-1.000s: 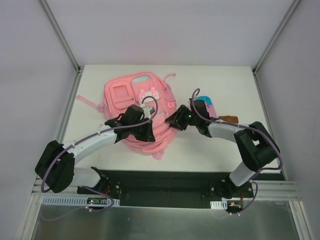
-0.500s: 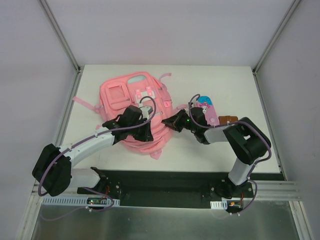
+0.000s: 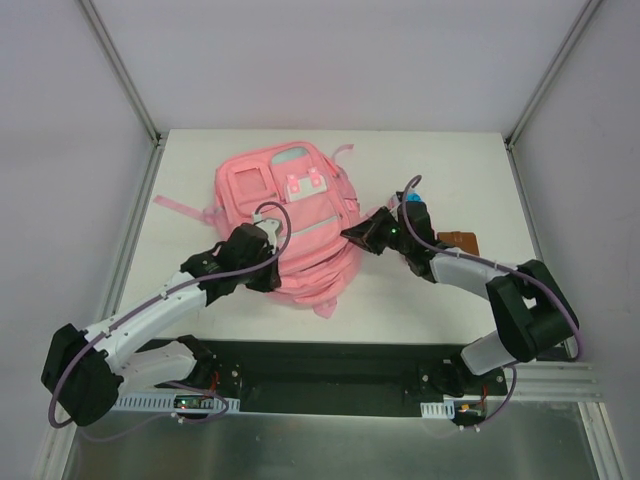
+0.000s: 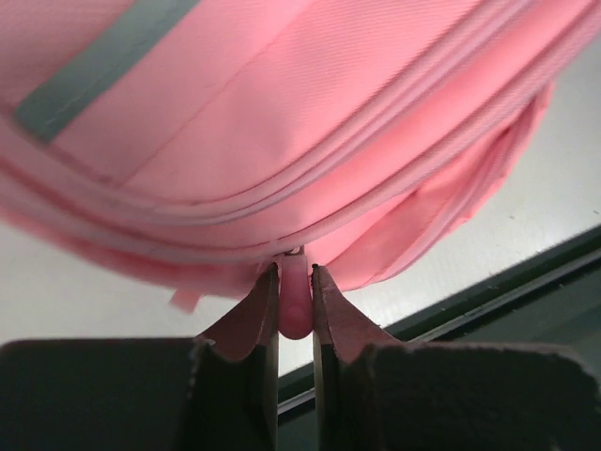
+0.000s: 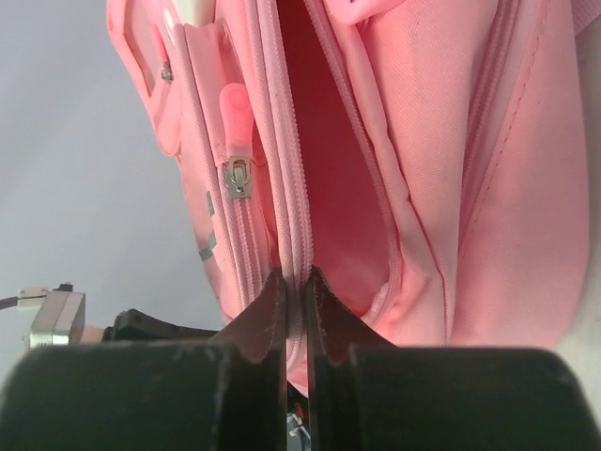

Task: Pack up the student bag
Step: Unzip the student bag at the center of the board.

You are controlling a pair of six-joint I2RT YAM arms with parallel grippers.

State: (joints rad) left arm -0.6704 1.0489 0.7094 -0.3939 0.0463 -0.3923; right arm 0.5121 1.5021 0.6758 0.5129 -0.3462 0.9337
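1. The student bag (image 3: 290,215) lies flat on the white worktop (image 3: 420,300), front pockets up, with an arm at each side of it.
2. The left gripper (image 4: 294,274) is clenched on a pink zip pull (image 4: 294,308) at the bag's near-left edge.
3. The right gripper (image 5: 293,280) pinches the zip-edged lip (image 5: 289,207) on the bag's right side, where a compartment gapes.
4. Step in hand, I judge: unzipping the bag for packing.
5. Next, draw the pull along its track while the lip is held taut. How far the zip is already open is unclear.
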